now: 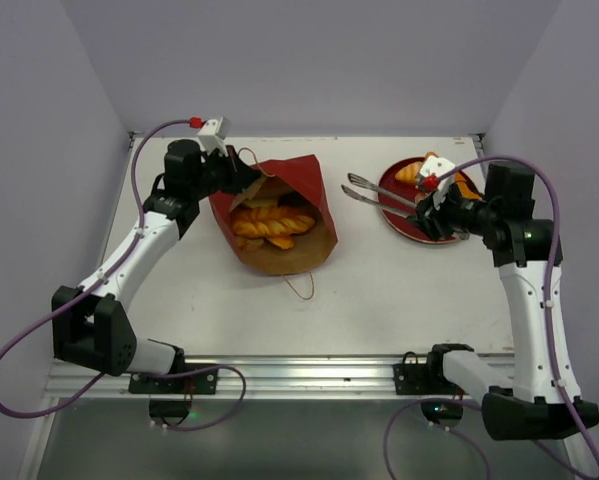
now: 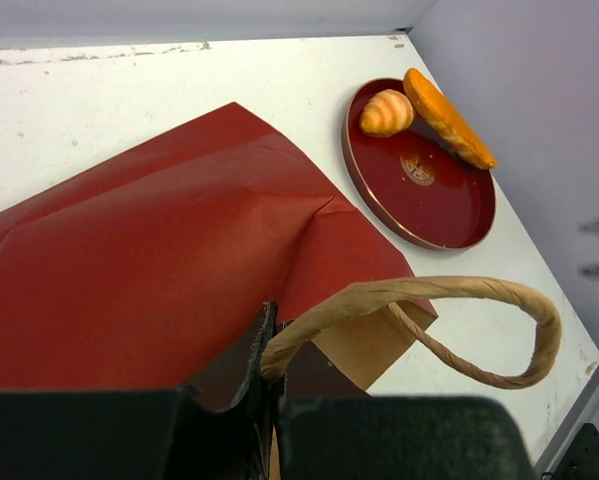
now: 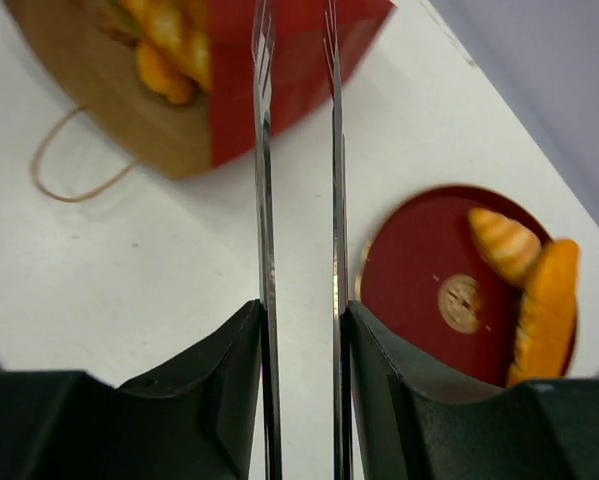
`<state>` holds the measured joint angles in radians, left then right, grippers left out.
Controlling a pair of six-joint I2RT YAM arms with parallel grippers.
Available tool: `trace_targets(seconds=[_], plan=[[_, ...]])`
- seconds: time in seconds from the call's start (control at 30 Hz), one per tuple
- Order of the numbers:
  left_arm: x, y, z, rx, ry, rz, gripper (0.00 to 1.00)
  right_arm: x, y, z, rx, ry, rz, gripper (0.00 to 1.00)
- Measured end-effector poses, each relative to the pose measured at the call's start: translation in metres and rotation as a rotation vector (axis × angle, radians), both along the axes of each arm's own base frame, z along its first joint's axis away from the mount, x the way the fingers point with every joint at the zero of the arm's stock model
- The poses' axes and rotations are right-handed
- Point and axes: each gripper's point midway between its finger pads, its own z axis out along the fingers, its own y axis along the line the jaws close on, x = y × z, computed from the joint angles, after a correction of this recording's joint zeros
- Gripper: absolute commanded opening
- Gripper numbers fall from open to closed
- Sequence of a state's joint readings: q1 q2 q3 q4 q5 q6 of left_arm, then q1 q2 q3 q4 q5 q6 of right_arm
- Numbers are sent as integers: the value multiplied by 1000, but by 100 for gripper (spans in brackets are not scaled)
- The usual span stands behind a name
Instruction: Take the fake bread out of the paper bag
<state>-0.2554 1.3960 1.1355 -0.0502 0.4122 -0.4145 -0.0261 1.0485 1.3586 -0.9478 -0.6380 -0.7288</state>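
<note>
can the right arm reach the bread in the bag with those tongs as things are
Probably yes. The left tool holds the paper bag by its rim, mouth open, the bread lies exposed inside, and only bare table separates it from the tongs in the right tool.

The top view looks down from above the near edge on the whole surface (image 1: 399, 300). Both wrist views sit low and close; all three share the paper bag (image 1: 297, 178) and plate (image 2: 449, 205).
</note>
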Motion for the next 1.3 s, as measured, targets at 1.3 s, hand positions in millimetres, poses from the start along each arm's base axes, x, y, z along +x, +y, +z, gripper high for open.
trace_targets(seconds=[1.3], plan=[[-1,-5,0,-21,21,-19,0,12,211,-123,-602,-122,253,44]])
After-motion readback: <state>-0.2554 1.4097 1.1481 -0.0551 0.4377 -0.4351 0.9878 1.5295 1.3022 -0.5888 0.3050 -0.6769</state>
